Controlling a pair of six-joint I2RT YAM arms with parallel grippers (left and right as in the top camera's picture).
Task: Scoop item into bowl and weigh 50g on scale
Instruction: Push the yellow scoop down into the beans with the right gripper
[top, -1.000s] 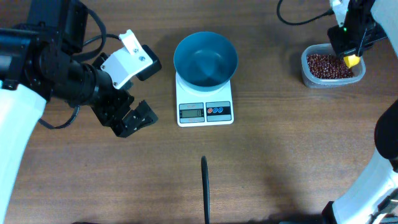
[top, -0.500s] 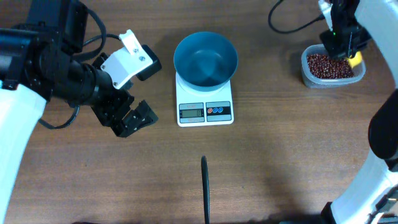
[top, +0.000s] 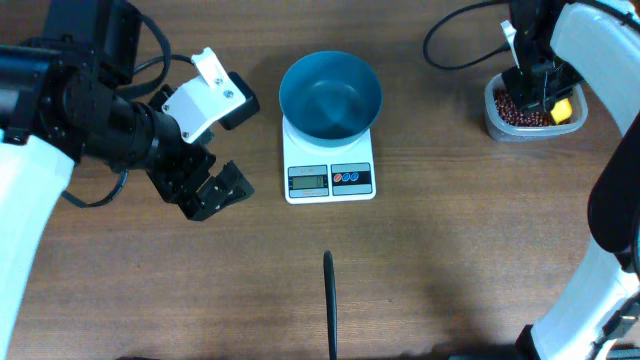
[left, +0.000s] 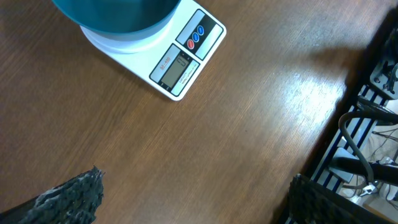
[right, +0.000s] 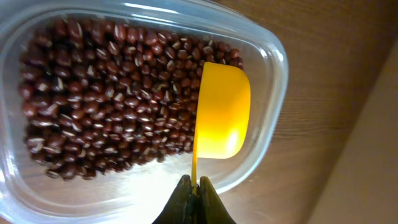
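Observation:
The blue bowl (top: 330, 95) stands on the white scale (top: 330, 178); both also show in the left wrist view, bowl (left: 118, 15) and scale (left: 183, 59). The bowl looks empty. The reddish-brown beans (right: 106, 99) fill a clear plastic tub (top: 500, 127) at the far right. My right gripper (right: 194, 186) is shut on the thin handle of a yellow scoop (right: 222, 111), whose cup sits in the tub at the edge of the beans. My left gripper (top: 212, 190) is open and empty, left of the scale.
A thin black rod juts up from beyond the front edge of the wooden table. Cables and a rack (left: 367, 124) hang past the table edge in the left wrist view.
My right gripper has moved left and down over the tub, bringing the yellow scoop into the beans. The left arm has not moved.

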